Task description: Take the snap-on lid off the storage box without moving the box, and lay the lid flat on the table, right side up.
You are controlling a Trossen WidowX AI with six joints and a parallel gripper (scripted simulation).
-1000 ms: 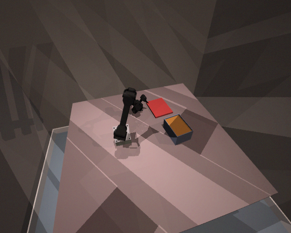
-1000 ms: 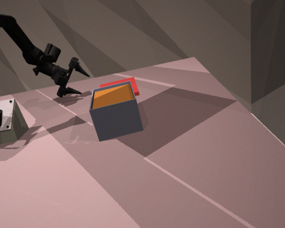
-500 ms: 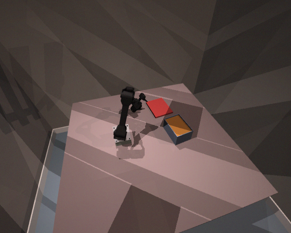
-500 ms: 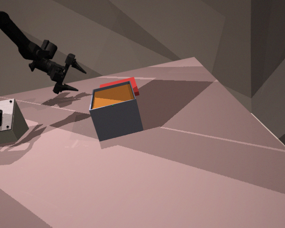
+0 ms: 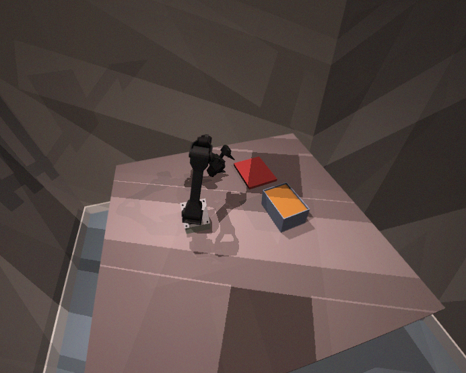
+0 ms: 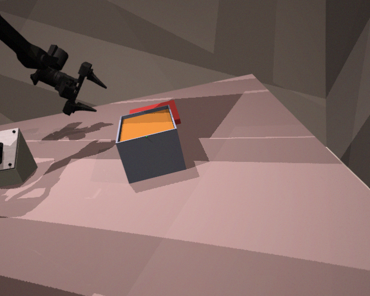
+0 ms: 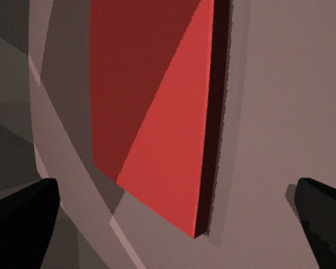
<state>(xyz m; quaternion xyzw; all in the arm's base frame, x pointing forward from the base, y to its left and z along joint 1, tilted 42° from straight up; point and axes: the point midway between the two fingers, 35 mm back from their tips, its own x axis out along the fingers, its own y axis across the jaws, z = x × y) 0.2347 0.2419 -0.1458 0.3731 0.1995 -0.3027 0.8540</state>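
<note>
The red lid [image 5: 255, 172] [image 6: 174, 111] [image 7: 168, 146] lies flat on the table behind the storage box, smooth face up, apart from the box. Part of it is hidden by the box in the exterior view. The storage box [image 5: 294, 220] [image 6: 152, 156] stands upright and uncovered, with blue-grey walls and an orange surface inside. My gripper [image 5: 229, 165] [image 6: 101, 99] [image 7: 180, 192] is wide open and empty. It hangs above the table, to the left of the lid in the top view. In the wrist view a near corner of the lid shows ahead between the fingers, not gripped.
The pink table [image 5: 165, 313] [image 6: 258, 216] carries the arm's base [image 5: 196, 227] [image 6: 25, 165], left of the box. The table's far edge runs behind the lid and the gripper. Shadows of the arm fall across the table between base and box.
</note>
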